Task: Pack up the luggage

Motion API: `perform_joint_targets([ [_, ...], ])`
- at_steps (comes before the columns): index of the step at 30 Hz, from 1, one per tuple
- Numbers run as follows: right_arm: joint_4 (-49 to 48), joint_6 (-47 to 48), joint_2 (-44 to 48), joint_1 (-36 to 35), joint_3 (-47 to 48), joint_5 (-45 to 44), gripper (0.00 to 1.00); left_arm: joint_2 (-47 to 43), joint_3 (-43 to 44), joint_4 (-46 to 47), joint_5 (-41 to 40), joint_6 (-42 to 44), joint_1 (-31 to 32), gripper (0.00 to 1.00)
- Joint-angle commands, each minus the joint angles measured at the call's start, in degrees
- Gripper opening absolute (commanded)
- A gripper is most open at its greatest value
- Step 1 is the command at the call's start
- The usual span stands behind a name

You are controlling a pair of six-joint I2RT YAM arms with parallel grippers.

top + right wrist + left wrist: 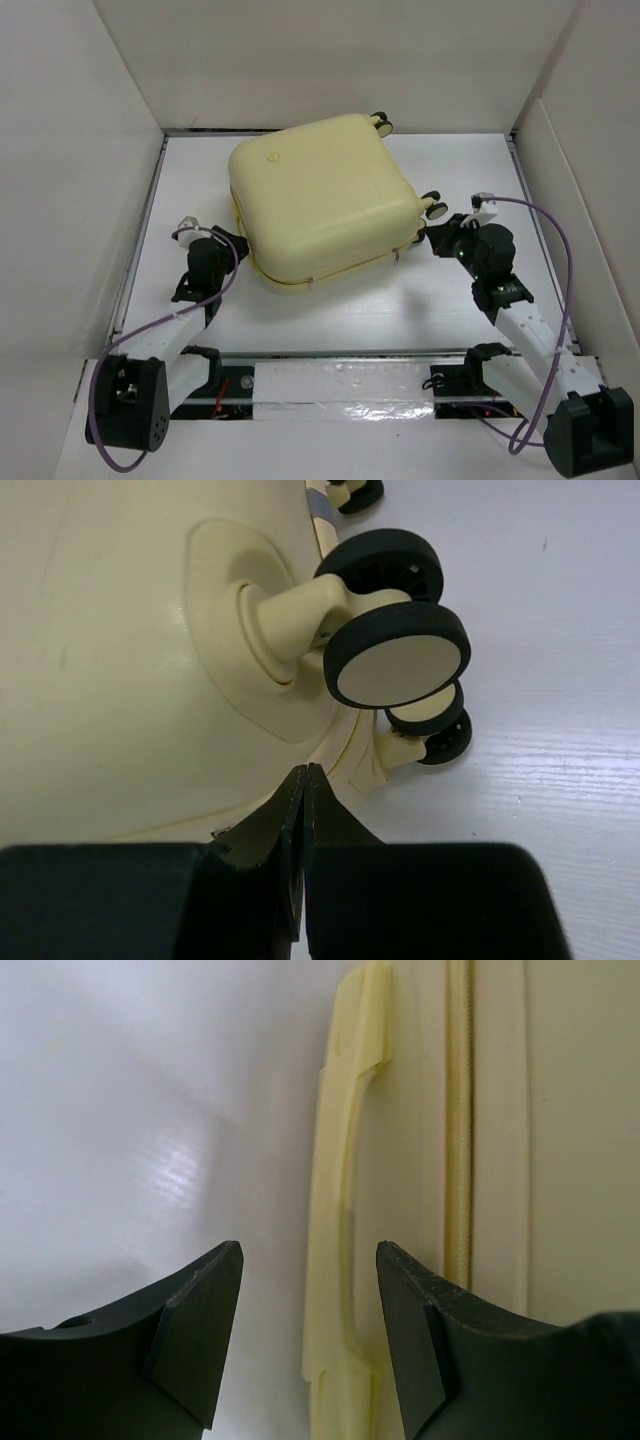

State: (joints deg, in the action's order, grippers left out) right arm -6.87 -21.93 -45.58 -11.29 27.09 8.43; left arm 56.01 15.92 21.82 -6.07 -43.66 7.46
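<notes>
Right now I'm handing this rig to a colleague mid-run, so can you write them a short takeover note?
Left tool: open, empty, pointed at the luggage's side handle, not on it.
Right tool: shut, empty, just short of the wheels.
Luggage: lying flat on the table, between the two tools.
Done: the luggage looks closed.
Left: whether the zip is fully run cannot be told; check it first.
</notes>
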Motion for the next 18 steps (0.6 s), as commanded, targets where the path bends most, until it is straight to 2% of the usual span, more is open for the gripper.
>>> perform_joint_targets([
  [1, -5.7, -0.7, -5.1, 0.3, 2.3, 2.3, 0.02, 2.8, 3.8, 5.4, -1.8, 1.4, 1.1, 0.53],
  [4, -9.4, -1.4, -10.1, -0.2, 3.9, 3.4, 0.02, 6.5, 5.1, 6.9, -1.1, 1.4, 1.1, 0.51],
  [9, -13.3, -2.0, -16.3, -1.5, 7.0, 2.8, 0.03, 11.5, 5.2, 9.5, 1.5, 0.3, 1.1, 0.32],
  [10, -13.3, -2.0, -17.3, -1.5, 7.8, 3.0, 0.02, 12.0, 4.7, 10.0, 1.5, 0.0, 1.1, 0.25],
  [11, -13.5, -1.8, -18.9, -1.5, 9.1, 3.0, 0.03, 11.9, 4.6, 10.0, 1.5, 0.1, 1.1, 0.09],
  [13, -15.8, -2.0, -20.5, -1.5, 10.0, 2.8, 0.03, 11.4, 3.3, 10.2, 1.8, 0.2, 1.1, 0.00],
  [18, -16.8, -0.8, -27.6, -1.5, 17.1, 3.9, 0.03, 8.4, -0.9, 11.4, 5.2, 0.3, 1.1, 0.00],
])
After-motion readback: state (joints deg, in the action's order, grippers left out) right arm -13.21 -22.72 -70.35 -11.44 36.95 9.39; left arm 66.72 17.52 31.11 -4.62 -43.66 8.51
